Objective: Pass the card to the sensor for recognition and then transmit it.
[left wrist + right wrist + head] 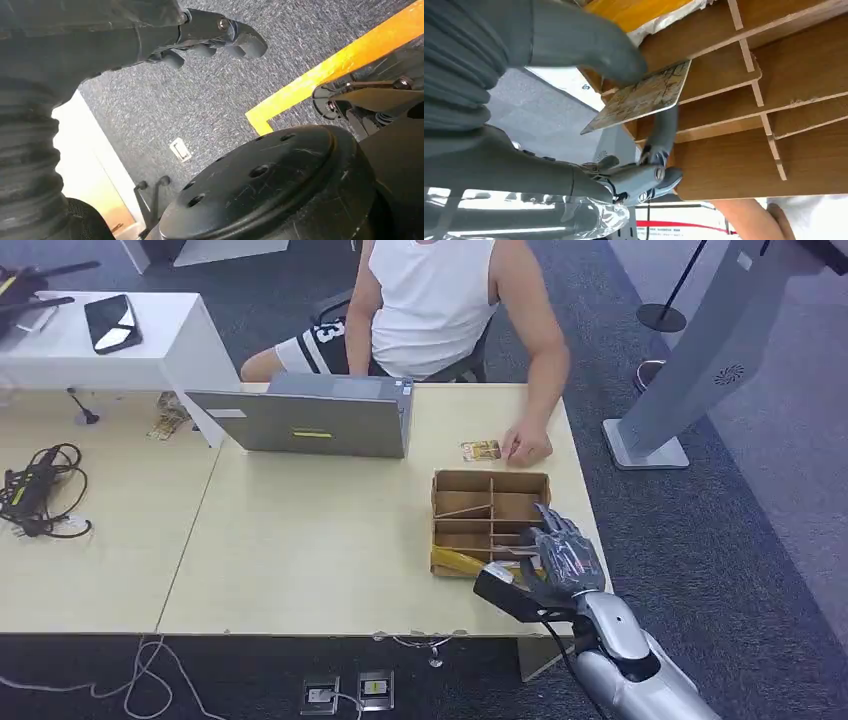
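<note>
My right hand (565, 555) hovers over the near right part of a wooden divided box (490, 478) on the table. In the right wrist view, its thumb (579, 42) and a finger pinch a patterned card (644, 95), tilted just above the box's compartments (804, 100). A second card (481, 450) lies flat on the table beyond the box, beside a person's hand (526, 445). My left hand (210, 32) hangs over grey carpet with its fingers open and nothing in them.
A person sits across the table behind a grey laptop (315, 422). A yellow packet (456, 561) lies in the box's near left compartment. Cables (38, 490) sit at the table's left. A grey kiosk stand (690, 370) rises on the floor to the right.
</note>
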